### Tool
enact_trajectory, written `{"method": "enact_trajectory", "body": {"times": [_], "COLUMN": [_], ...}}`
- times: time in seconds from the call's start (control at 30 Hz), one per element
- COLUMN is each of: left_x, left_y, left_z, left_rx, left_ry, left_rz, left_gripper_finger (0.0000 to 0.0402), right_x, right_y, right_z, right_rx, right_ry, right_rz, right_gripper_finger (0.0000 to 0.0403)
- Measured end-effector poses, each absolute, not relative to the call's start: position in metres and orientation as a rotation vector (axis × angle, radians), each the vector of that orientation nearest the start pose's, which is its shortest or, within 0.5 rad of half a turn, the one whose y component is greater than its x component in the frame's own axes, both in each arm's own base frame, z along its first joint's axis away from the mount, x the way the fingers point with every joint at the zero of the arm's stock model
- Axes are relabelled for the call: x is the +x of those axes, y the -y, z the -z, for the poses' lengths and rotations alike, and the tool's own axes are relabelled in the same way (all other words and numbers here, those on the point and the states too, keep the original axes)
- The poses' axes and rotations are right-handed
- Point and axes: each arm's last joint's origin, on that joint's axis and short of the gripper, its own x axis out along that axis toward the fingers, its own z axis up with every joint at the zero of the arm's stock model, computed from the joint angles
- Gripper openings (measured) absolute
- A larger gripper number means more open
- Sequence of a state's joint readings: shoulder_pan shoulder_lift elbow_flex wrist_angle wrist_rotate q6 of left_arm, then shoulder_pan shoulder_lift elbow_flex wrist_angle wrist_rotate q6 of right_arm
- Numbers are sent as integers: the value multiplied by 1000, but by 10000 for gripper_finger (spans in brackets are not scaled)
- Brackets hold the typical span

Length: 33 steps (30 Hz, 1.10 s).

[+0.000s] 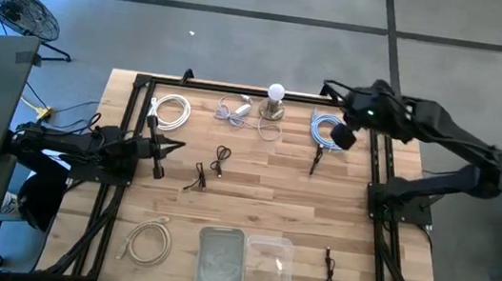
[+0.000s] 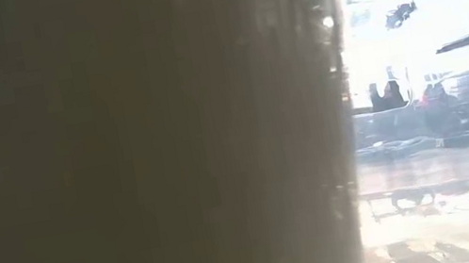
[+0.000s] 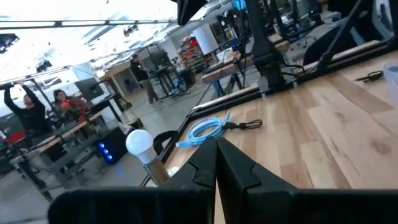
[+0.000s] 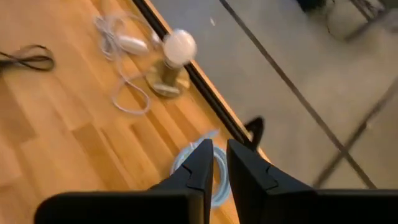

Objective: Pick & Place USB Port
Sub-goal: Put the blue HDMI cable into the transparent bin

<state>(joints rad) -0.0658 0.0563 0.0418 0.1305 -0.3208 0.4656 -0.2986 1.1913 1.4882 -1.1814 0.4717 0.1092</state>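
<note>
Your right hand (image 4: 215, 163) hung over the blue cable coil (image 1: 326, 129) at the worktop's (image 1: 264, 190) far right edge, fingers nearly closed, empty; that coil looked light and floppy, so pinch its bundled loops; your left hand (image 1: 159, 153) waited closed, empty.

I note a table (image 1: 254, 194) of pale, smooth, matt wood planks; two clear glossy plastic trays (image 1: 219, 261); a frosted white bulb (image 4: 178, 45) on a brassy metal base (image 4: 166, 79).
</note>
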Motion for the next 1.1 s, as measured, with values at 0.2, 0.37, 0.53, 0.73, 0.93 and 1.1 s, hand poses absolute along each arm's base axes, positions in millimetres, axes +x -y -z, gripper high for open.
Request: {"method": "enact_trajectory", "body": {"times": [0.2, 0.37, 0.53, 0.73, 0.93, 1.1], "left_x": [97, 97, 97, 97, 97, 97], "left_y": [-3, -4, -5, -5, -5, -5], "left_z": [-186, -186, -183, -178, -176, -176], "left_rx": [437, 361, 296, 253, 191, 122], "left_ry": [46, 50, 22, -26, -26, -18], "left_rz": [-279, -307, -346, -337, -336, -338], "left_gripper_finger": [1, 1, 1, 1, 1, 1], "right_x": [185, 182, 181, 199, 225, 240], "right_y": [116, 151, 174, 184, 191, 199], "right_z": [-390, -383, -372, -354, -327, -305], "right_rx": [246, 433, 423, 397, 355, 353], "right_ry": [-947, -897, -944, -1041, -1166, -1249], "right_rz": [801, 699, 748, 742, 729, 725], "right_gripper_finger": [42, 39, 33, 64, 143, 210]}}
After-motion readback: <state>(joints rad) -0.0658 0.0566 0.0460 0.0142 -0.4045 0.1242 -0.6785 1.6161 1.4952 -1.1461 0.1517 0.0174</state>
